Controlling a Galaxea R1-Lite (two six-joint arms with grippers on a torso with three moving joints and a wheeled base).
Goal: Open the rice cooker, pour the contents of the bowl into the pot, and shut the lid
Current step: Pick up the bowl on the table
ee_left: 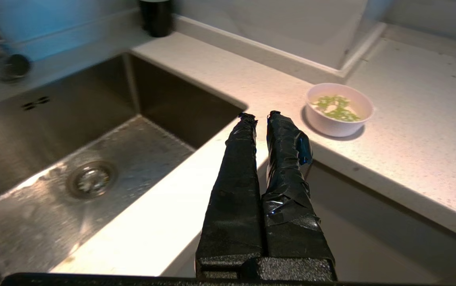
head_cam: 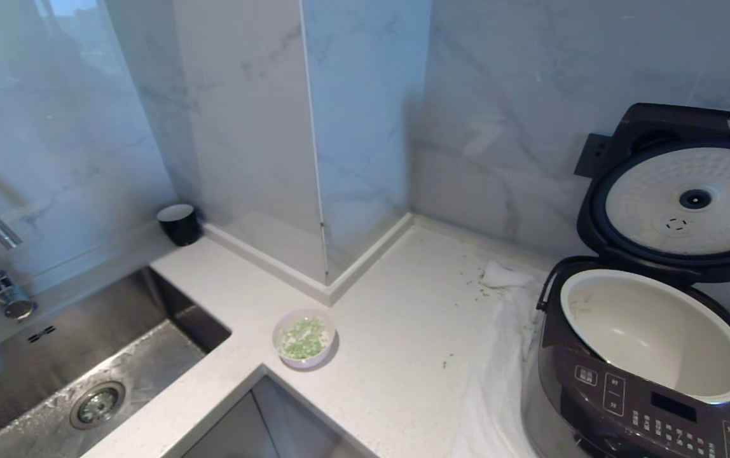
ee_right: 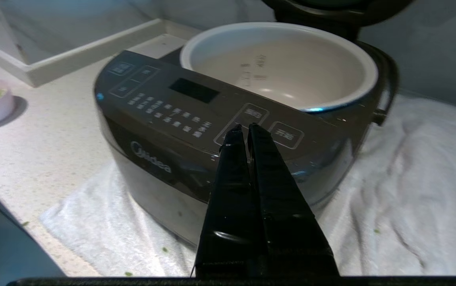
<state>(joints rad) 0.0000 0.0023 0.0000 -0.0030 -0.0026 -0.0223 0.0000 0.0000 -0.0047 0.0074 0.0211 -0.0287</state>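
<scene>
So the lid (head_cam: pixel 683 191) is already standing up and the pot (head_cam: pixel 657 331) sits bare inside the rice cooker (head_cam: pixel 632 407), which means the next thing is really the bowl (head_cam: pixel 304 337). It's on the counter (head_cam: pixel 403 331) near the sink (head_cam: pixel 85 369) corner, well apart from the cooker over on the robot's right. In the left wrist view the left claw (ee_left: pixel 257 116) hangs over the counter edge with the bowl just ahead and off to one side, so I'd say that arm is the nearer one. The right claw (ee_right: pixel 240 129) points at the cooker's front panel instead. Both claws are pressed together, holding nothing. The contents (head_cam: pixel 303 338) are all in the bowl, plus a few green bits strewn on the counter.
</scene>
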